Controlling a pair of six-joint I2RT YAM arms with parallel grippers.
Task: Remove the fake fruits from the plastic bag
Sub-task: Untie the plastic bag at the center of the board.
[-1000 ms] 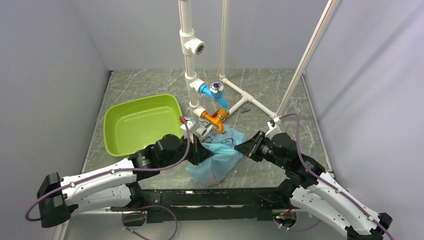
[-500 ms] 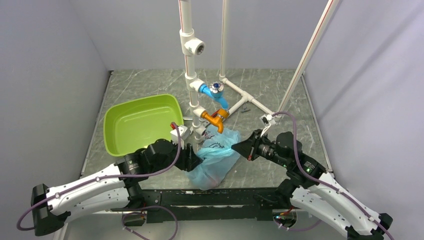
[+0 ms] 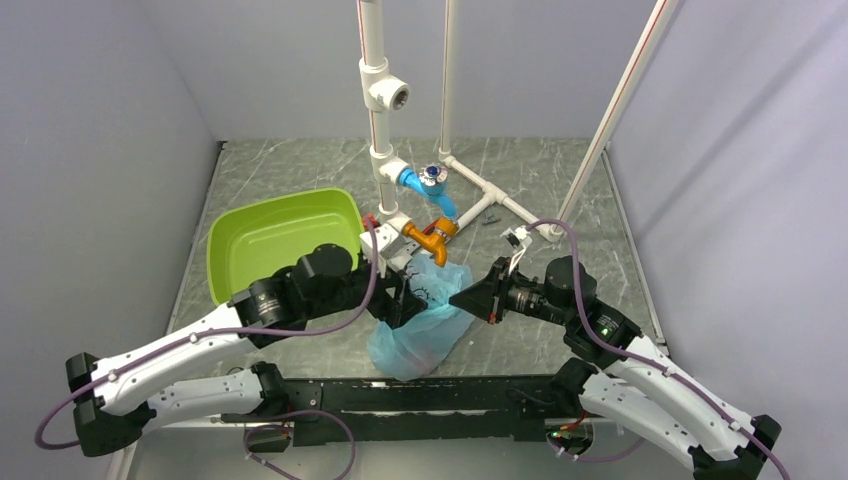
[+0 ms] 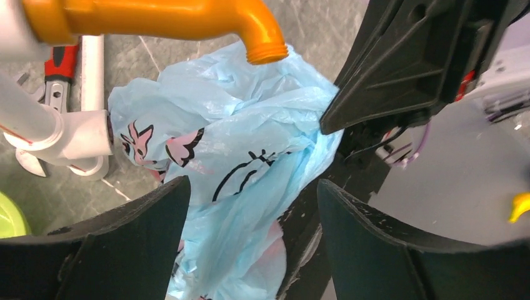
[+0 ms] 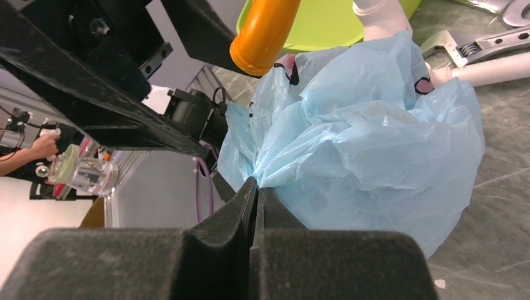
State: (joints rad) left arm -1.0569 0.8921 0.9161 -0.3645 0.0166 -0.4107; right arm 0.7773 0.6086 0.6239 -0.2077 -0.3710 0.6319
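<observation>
The plastic bag [image 3: 420, 330] lies crumpled by the middle of the tabletop's [image 3: 300, 160] near edge, part of it lifted off the surface. I can't see the fake fruits anywhere outside it, so I judge that both are inside, hidden by the folds. My right pincer [image 5: 255, 187] is fully closed on a fold of the bag's right side and holds that edge up. My left pincer [image 4: 250, 194] stands wide open with nothing in it, one finger on each side of the bunched plastic and the bag's printed face just ahead of it.

I read this as the opening step: one side is held and the other is not yet taken, so no fruit is out. Next I need to close the left pincer on a fold opposite the right-hand grip, then draw the two apart to find the mouth. The film is thin and slippery, so I should take a deep bite.

Just beyond the bag hangs an orange spout [image 3: 432, 238], close enough to snag the plastic. A green tub [image 3: 280, 245] sits toward the left edge, and white pipes [image 3: 380, 150] rise farther back.
</observation>
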